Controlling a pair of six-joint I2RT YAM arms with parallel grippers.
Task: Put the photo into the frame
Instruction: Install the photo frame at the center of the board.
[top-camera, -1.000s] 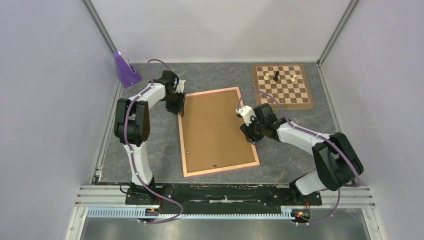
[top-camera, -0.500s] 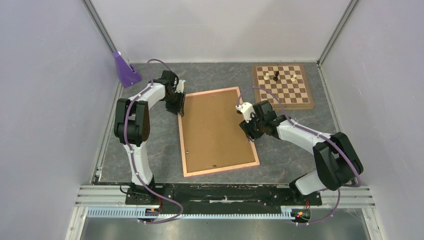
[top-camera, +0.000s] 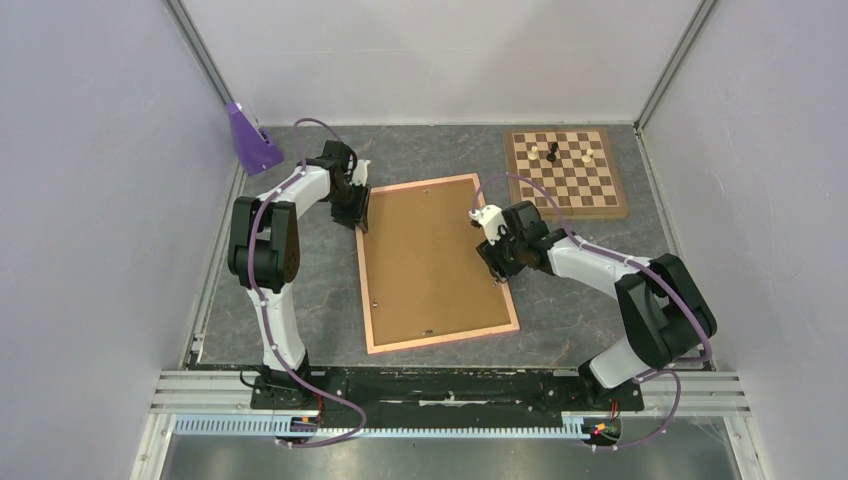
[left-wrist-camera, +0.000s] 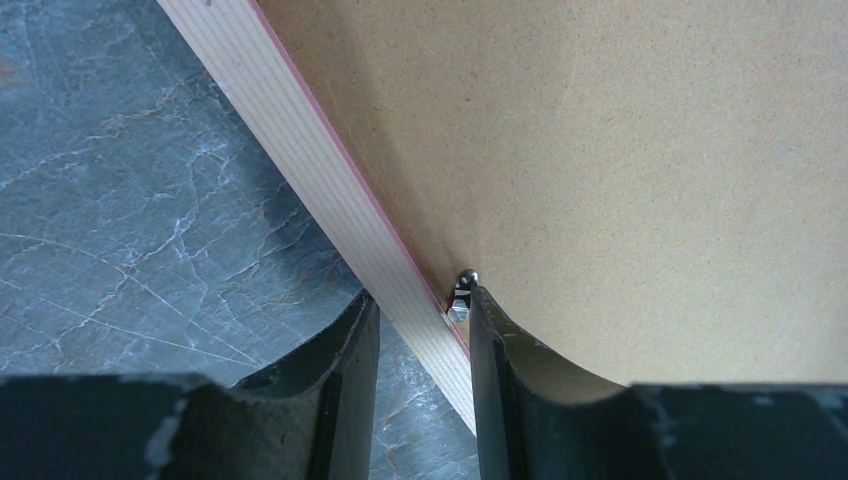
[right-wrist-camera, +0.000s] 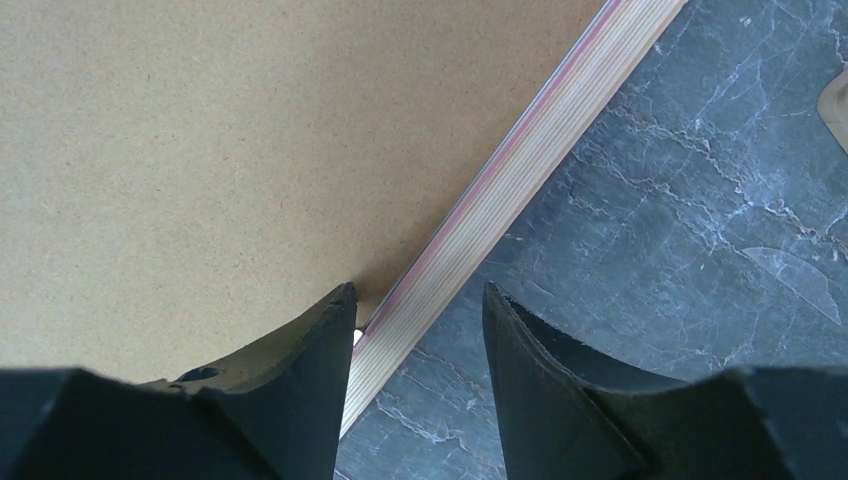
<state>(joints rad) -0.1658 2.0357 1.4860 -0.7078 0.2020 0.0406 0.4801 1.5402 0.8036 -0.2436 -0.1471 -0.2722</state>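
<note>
The frame (top-camera: 444, 339) lay face down in the middle of the table (top-camera: 310, 290), its pale wood back turned up and its long sides running from the far edge toward the near edge, slightly skewed. A plain brown backing board (top-camera: 430, 260) filled it from rail to rail.

My left pincer (left-wrist-camera: 420, 305) sat on the frame's left rail, close to its far left corner. One finger (left-wrist-camera: 350, 350) stood on the table side of the rail and the other on the board side, right against a small metal tab (left-wrist-camera: 462, 295). Both fingers lay snug to the wood, so I was pinching the rail between them.

My right pincer (right-wrist-camera: 418, 300) was down on the opposite long rail, about midway along it. Its jaws were spread astride the wood: the inner finger (right-wrist-camera: 310, 350) rested on the board at the rail's inside edge, and the outer finger hung over bare table with a gap left between it and the rail.

A chessboard (top-camera: 567, 172) with a few pieces lay at the far right corner of the table, well apart from the frame. A purple wedge-shaped object (top-camera: 250, 140) stood at the far left corner.
</note>
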